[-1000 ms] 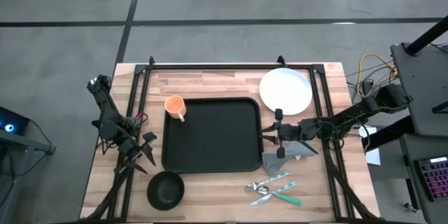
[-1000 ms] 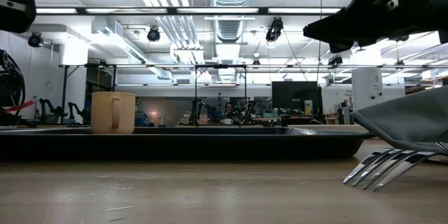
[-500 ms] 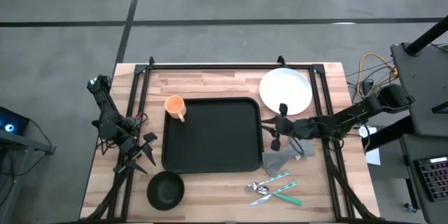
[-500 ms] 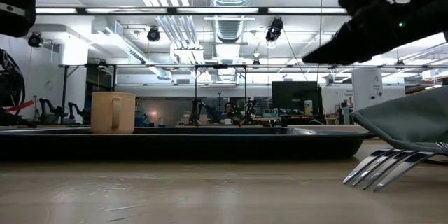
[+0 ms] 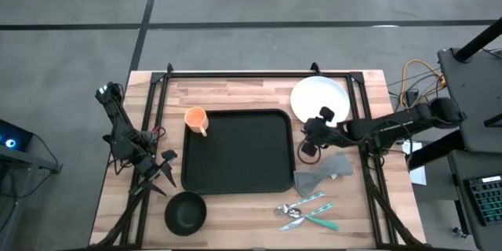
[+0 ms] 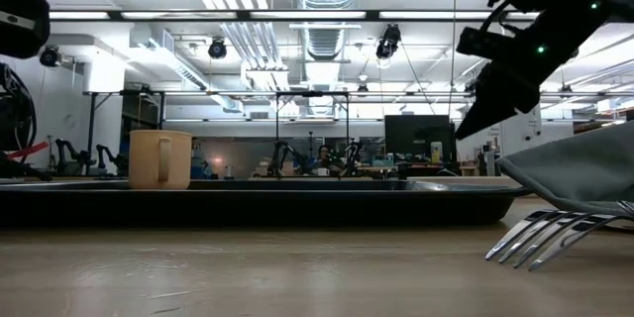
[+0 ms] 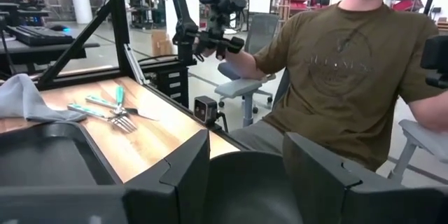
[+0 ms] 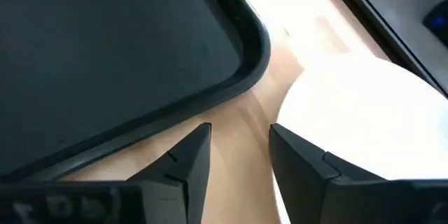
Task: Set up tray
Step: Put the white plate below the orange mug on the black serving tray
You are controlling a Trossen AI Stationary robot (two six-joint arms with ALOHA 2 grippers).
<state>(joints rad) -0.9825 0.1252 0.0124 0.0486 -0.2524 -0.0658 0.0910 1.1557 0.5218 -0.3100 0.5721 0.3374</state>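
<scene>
The tray [image 5: 237, 150] lies flat at the middle of the surface [image 5: 235, 94]. An orange cup [image 5: 196, 118] stands in its far left corner. A white plate [image 5: 320, 100] lies off its far right corner. A grey cloth [image 5: 321, 174] and cutlery [image 5: 306, 210] lie off its near right corner, and a black bowl [image 5: 186, 212] off its near left.

The right gripper [image 5: 314, 136] hovers between the tray's right rim and the plate, above the bare wood. Its jaws stand apart with nothing between them.

The left gripper [image 5: 161, 169] waits beside the tray's left edge, near the bowl, jaws open and empty.

Risk: the plate is thin and lies flat. Jaws descending on its rim may skid and push it toward the far edge. They might also nudge the tray out of place, since its corner is close by.
</scene>
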